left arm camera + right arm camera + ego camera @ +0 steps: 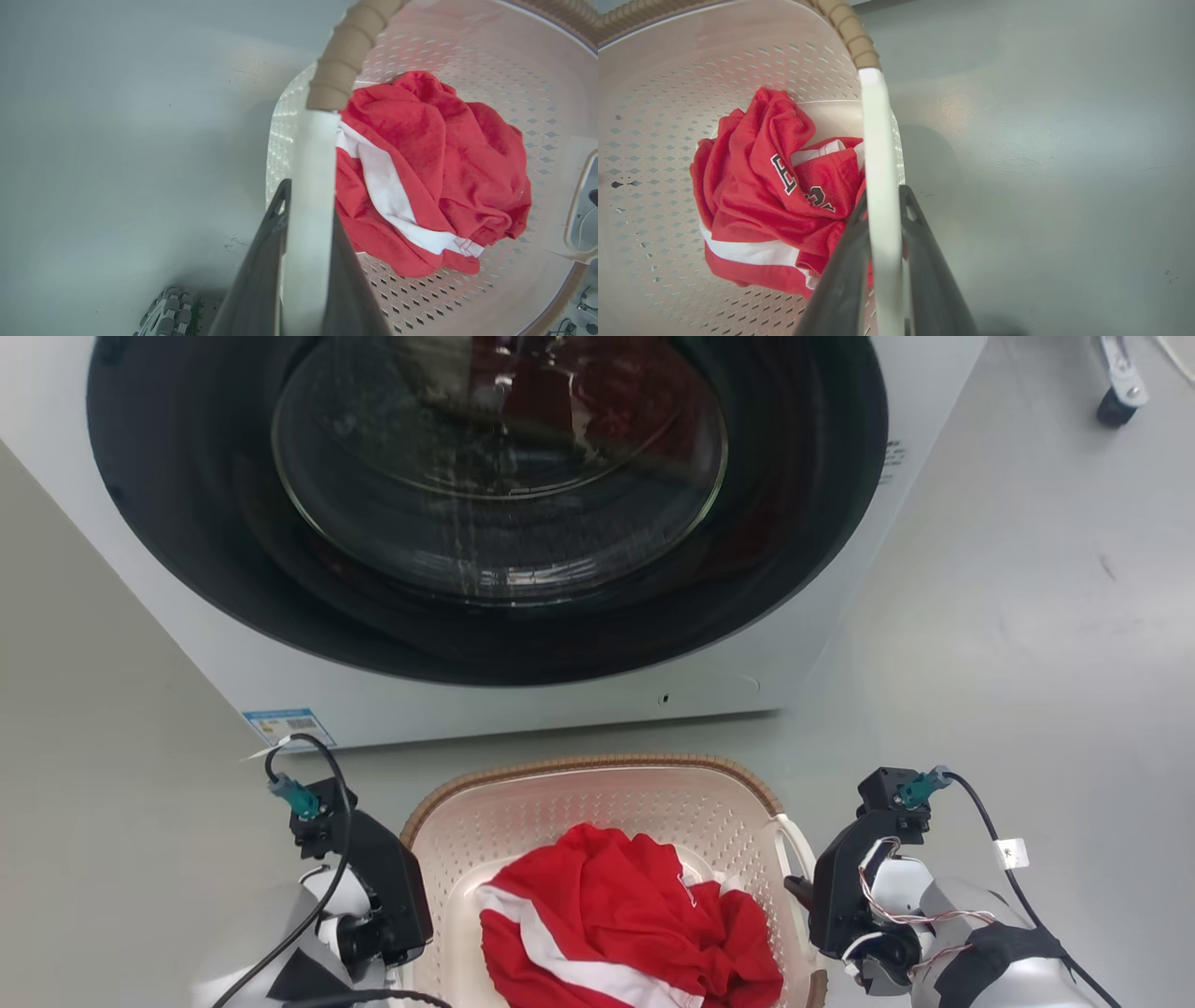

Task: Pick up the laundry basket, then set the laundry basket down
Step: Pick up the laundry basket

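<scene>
The laundry basket (pixel 597 765) is cream-white and perforated, with a brown woven-look rim, and sits low in the head view between my two arms. A red garment with white stripes (pixel 616 915) lies crumpled inside it. My left gripper (pixel 309 200) is shut on the basket's white side handle (pixel 310 154), one dark finger on each side of it. My right gripper (pixel 883 193) is shut on the opposite white handle (pixel 878 140) in the same way. In the head view the left gripper (pixel 392 896) and right gripper (pixel 822 896) flank the basket. I cannot tell whether it touches the floor.
A white washing machine (pixel 187 644) with a large dark round glass door (pixel 495 476) stands just beyond the basket. Grey floor (pixel 1027 616) spreads to both sides. A black caster wheel (pixel 1116 406) shows at the top right. A ribbed wheel (pixel 168 312) appears low in the left wrist view.
</scene>
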You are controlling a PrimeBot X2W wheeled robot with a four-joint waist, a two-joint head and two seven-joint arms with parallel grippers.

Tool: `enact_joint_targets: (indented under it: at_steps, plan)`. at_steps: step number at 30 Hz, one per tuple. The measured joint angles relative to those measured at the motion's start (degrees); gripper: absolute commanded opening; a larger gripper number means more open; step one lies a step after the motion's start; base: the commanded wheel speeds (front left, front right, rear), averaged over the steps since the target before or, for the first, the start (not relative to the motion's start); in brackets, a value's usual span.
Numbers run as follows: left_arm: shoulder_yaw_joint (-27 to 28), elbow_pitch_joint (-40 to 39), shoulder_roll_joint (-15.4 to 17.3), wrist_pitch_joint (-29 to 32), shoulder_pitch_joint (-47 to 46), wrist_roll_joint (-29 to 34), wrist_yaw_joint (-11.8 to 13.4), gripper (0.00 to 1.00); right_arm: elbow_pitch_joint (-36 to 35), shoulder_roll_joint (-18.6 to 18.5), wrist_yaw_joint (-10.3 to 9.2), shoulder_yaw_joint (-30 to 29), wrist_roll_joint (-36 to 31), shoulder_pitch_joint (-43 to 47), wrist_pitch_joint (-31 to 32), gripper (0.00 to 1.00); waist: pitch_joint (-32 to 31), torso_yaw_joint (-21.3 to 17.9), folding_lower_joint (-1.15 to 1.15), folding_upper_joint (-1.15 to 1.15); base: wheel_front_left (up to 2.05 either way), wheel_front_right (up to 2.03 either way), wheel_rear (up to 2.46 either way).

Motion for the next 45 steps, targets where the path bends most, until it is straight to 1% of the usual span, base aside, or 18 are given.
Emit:
enact_joint_targets:
  at_steps: [10,20,28,45]
  plan:
    - [0.4,0.1,0.3,3.1,1.3,-1.0,0.5,0.00,0.4,0.0,0.00,0.3,2.3,-0.1,4.5,0.00,-5.0,-0.7,0.00,0.00,0.00,0.00,0.00]
    - [0.8,0.1,0.3,4.8,2.6,-1.4,1.0,0.00,0.8,0.0,0.00,0.9,3.5,-0.1,7.6,0.00,-9.2,-1.3,0.00,0.00,0.00,0.00,0.00]
    - [0.9,0.2,0.2,5.5,2.8,-1.7,1.5,0.00,1.2,0.0,0.00,1.1,4.0,-0.2,8.9,0.00,-10.9,-1.4,0.00,0.00,0.00,0.00,0.00]
    - [1.0,0.2,0.2,6.0,3.8,-1.9,1.9,0.00,2.1,0.1,0.00,1.8,5.4,-0.3,10.4,0.00,-11.8,-1.2,0.00,0.01,0.00,0.00,0.00]
